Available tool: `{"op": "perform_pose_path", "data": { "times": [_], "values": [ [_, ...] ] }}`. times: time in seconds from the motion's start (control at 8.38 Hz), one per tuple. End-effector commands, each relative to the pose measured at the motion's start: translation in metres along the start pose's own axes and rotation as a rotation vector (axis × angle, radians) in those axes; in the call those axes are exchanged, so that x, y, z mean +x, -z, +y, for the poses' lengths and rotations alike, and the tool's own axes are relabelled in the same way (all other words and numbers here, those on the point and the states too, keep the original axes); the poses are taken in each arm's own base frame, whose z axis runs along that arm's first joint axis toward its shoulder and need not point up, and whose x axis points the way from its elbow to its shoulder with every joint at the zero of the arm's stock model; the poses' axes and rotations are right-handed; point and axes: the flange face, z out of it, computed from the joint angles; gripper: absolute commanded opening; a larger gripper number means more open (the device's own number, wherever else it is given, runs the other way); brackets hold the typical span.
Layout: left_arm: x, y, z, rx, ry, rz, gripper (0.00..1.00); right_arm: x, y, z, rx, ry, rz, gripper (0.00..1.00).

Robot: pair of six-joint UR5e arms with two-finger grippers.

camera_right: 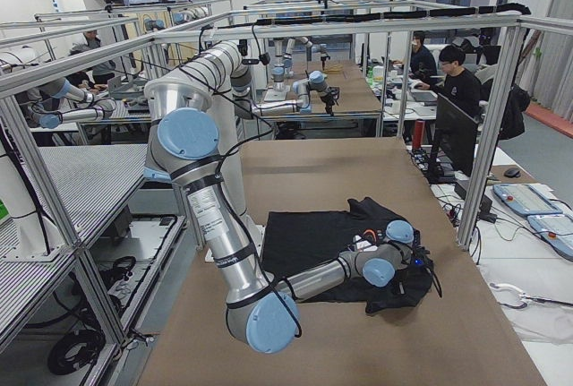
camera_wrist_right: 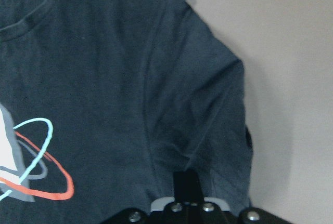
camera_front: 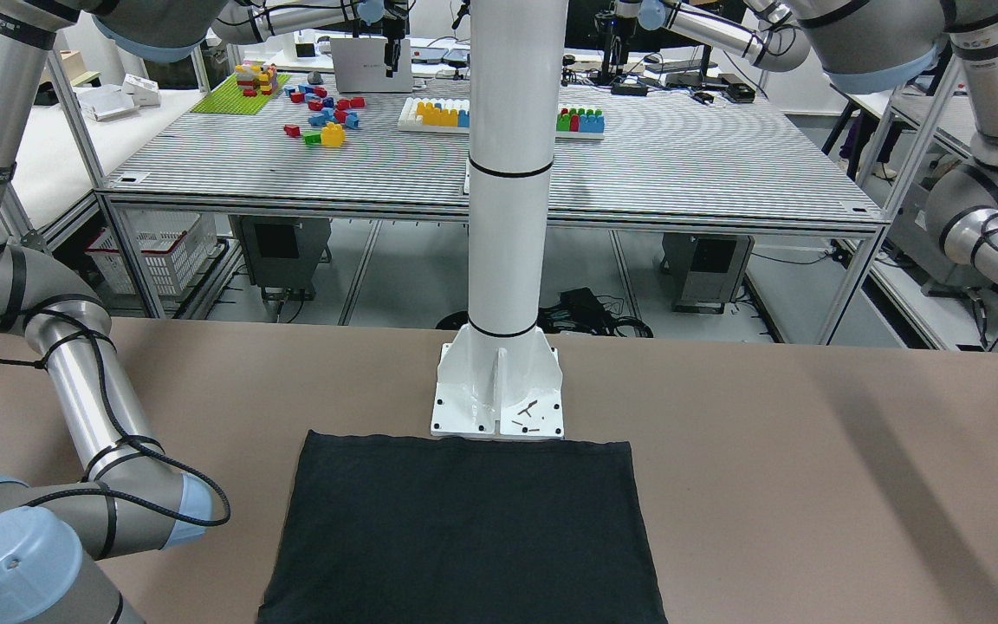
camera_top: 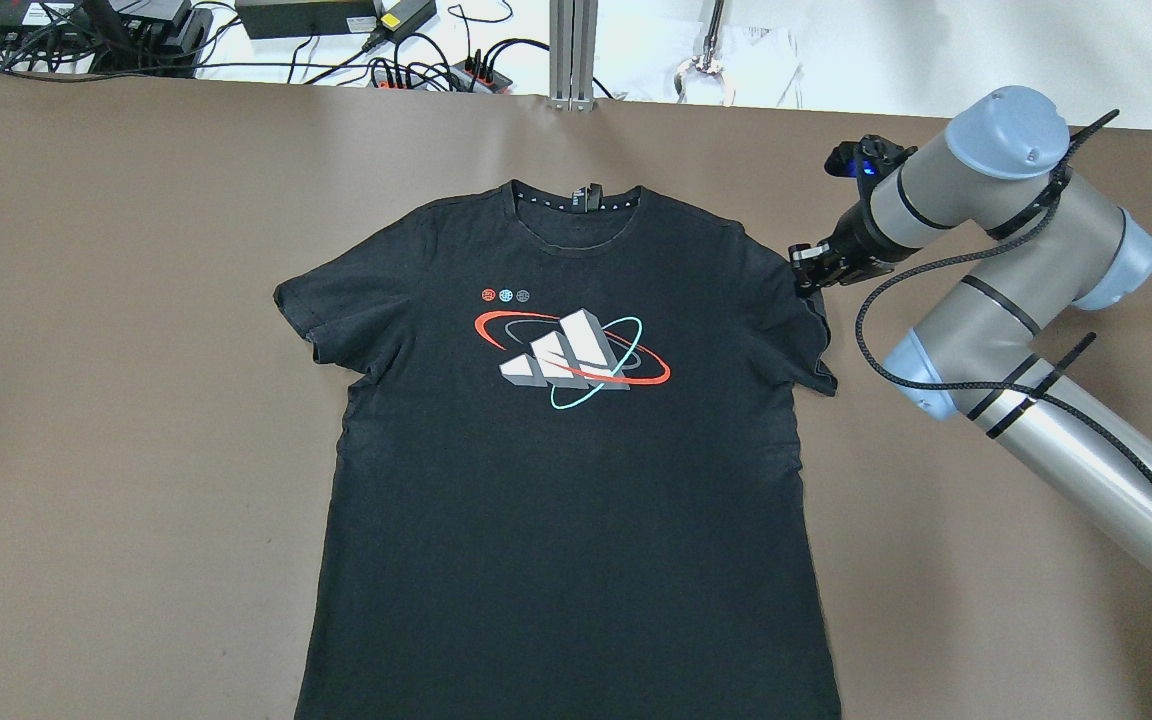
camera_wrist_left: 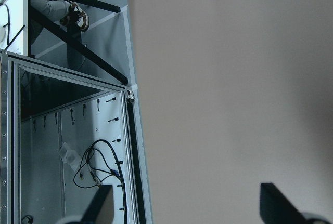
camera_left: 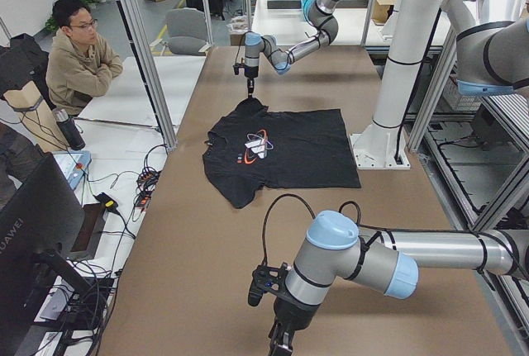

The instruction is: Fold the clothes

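R gripper: fingers pressed together, pinching the sleeve and holding it up off the table. L gripper: fingertips wide apart, holding nothing, over bare table by its edge. Black T-shirt lies mostly flat mid-table, front up, w/ a print of white blocks + red & teal rings. Long way runs from robot to far edge: collar far, hem right by the white post. Table cover is brown. Behind the robot: toy bricks on another table. A person sits at the side.

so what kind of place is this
Probably a robotics lab: framed tables with more robot arms, toy bricks on the next bench, a person by a monitor.
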Motion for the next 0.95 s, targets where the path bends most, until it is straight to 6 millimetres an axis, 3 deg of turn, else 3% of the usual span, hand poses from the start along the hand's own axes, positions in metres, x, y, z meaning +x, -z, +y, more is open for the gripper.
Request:
{"op": "perform_pose_path", "data": {
  "times": [0.0, 0.24, 0.48, 0.72, 0.84],
  "values": [
    [0.000, 0.000, 0.000, -0.001, -0.002, 0.001, 1.00, -0.080, -0.028, -0.006, -0.022, -0.065, -0.026, 0.00],
    [0.000, 0.000, 0.000, -0.001, -0.002, 0.000, 1.00, -0.118, -0.055, -0.018, 0.040, -0.063, 0.037, 0.00],
    [0.000, 0.000, -0.001, 0.001, -0.002, 0.000, 1.00, -0.116, -0.067, -0.021, 0.035, -0.072, 0.060, 0.00],
    [0.001, 0.000, -0.001, 0.002, -0.002, 0.001, 1.00, -0.125, -0.070, -0.026, 0.047, -0.083, 0.068, 0.00],
    [0.001, 0.001, -0.001, 0.004, -0.002, 0.001, 1.00, -0.132, -0.079, -0.018, 0.050, -0.098, 0.075, 0.00]
  ]
}}
